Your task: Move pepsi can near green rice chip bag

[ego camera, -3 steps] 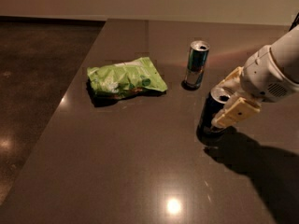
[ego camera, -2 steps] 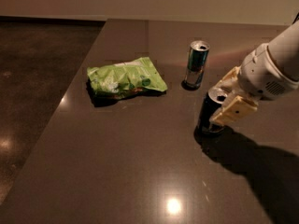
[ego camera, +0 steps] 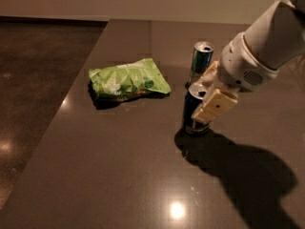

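Note:
The pepsi can (ego camera: 192, 113) is dark navy with a silver top and is held upright just above the dark table, right of centre. My gripper (ego camera: 208, 95) comes in from the upper right on a white arm and is shut on the pepsi can, with one cream finger (ego camera: 215, 106) across its right side. The green rice chip bag (ego camera: 127, 79) lies flat and crinkled to the left of the can, a short gap away.
A slimmer teal-and-silver can (ego camera: 200, 61) stands upright just behind the pepsi can. The table's left edge (ego camera: 71, 94) runs diagonally, with dark floor beyond it. The arm's shadow lies on the table at lower right.
My gripper has moved left with the pepsi can in it, closing the gap to the chip bag. The bag and the teal can have not moved.

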Controlling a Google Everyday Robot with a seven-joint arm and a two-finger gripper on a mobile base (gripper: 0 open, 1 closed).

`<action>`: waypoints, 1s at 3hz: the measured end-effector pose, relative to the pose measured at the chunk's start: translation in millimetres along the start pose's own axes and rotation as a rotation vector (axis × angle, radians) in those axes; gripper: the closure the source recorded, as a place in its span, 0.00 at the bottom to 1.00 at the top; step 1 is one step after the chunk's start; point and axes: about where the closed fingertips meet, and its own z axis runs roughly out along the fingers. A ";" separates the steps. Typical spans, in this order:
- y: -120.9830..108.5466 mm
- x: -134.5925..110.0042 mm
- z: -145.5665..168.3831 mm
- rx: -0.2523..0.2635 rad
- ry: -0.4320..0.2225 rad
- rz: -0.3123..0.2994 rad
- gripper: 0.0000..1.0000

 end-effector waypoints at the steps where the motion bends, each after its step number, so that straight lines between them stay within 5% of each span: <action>1: -0.1 -29.4 13.3 -0.014 -0.005 -0.006 1.00; 3: -10.1 -71.8 36.7 -0.002 -0.040 0.015 1.00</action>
